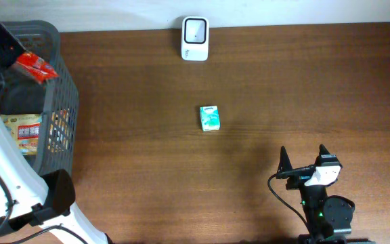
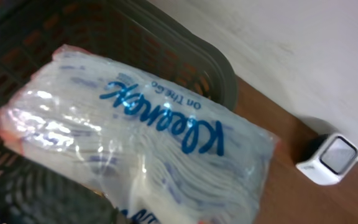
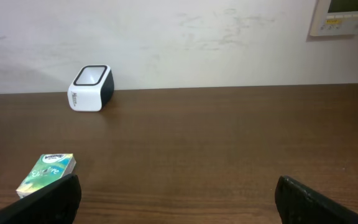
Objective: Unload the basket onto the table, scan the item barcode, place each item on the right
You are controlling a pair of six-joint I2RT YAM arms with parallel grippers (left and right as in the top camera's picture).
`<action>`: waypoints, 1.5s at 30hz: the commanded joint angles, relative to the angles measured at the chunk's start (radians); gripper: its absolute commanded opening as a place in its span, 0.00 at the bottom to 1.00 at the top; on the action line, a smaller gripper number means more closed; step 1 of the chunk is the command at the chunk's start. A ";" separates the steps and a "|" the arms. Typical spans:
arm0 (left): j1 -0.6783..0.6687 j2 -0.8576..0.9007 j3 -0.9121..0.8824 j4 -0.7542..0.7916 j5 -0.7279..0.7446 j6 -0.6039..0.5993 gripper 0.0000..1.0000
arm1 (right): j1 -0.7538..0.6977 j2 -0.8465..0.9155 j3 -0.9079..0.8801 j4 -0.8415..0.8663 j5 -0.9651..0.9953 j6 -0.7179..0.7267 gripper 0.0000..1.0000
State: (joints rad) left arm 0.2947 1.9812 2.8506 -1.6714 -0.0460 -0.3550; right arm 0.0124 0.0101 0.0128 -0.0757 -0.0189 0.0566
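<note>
Above the basket [image 1: 65, 81], left gripper [image 1: 17, 55] clamps the soft, light, slippery pack [image 2: 142, 137], probably best pinched edgewise; right gripper [image 1: 303, 154] gapes.

A mock shop checkout: a small white boxy barcode scanner [image 1: 195, 38] stands on a brown wooden table [image 1: 263, 95], with a grey plastic mesh shopping basket [image 1: 64, 122] of packaged goods [image 1: 26, 133] and a plain white wall [image 3: 197, 43] behind.
</note>
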 commanded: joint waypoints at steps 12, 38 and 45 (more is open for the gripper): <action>-0.628 0.006 -0.173 0.114 0.198 0.243 0.00 | -0.006 -0.007 -0.007 -0.003 0.005 0.008 0.99; -0.755 0.056 -0.983 0.693 0.079 0.159 0.31 | -0.006 -0.006 -0.007 -0.003 0.005 0.008 0.99; -0.346 -0.163 -0.546 0.503 0.079 0.158 0.96 | -0.006 -0.007 -0.007 -0.003 0.005 0.008 0.99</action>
State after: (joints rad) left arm -0.1814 1.9278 2.1944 -1.1645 0.0422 -0.2020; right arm 0.0124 0.0101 0.0128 -0.0757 -0.0189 0.0559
